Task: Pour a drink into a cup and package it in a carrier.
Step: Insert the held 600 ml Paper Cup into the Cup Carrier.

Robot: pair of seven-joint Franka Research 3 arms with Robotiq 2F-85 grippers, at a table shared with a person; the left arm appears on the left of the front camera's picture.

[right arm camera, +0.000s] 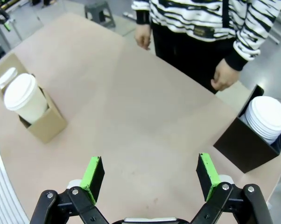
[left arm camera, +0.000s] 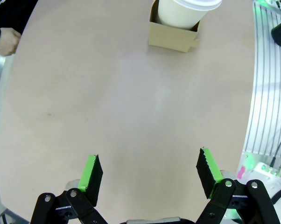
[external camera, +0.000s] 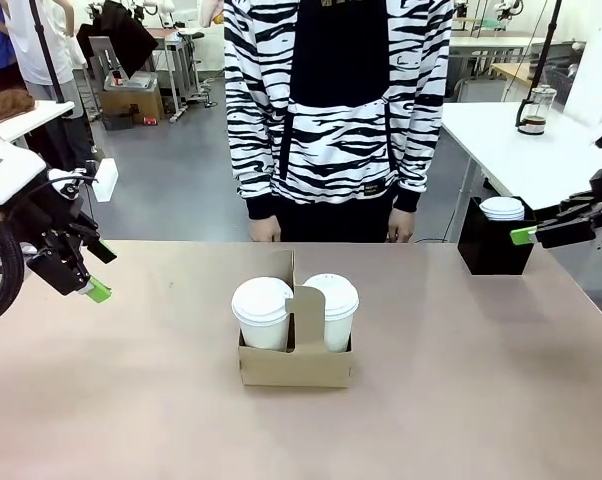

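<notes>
The brown cardboard carrier (external camera: 296, 368) stands mid-table with two white lidded cups (external camera: 263, 312) (external camera: 331, 308) in its holes, either side of the upright handle. My left gripper (external camera: 101, 272) hovers open at the table's left edge, well away from the carrier. The right gripper (external camera: 541, 225) hangs open at the far right beside the black box. In the left wrist view the open gripper (left arm camera: 150, 175) faces bare table, with a cup (left arm camera: 187, 11) and the carrier (left arm camera: 173, 37) beyond. The right wrist view has its gripper (right arm camera: 150, 179) open, a cup (right arm camera: 24, 98) and the carrier (right arm camera: 45, 126). The drink, dark in a glass jug (external camera: 534, 110), stands on a white side table.
A black box (external camera: 493, 245) holding a stack of white lids (external camera: 502, 208) sits at the table's far right corner. A person in a striped top (external camera: 336, 100) stands at the far edge, hands (right arm camera: 143, 35) (right arm camera: 224, 74) down by the table.
</notes>
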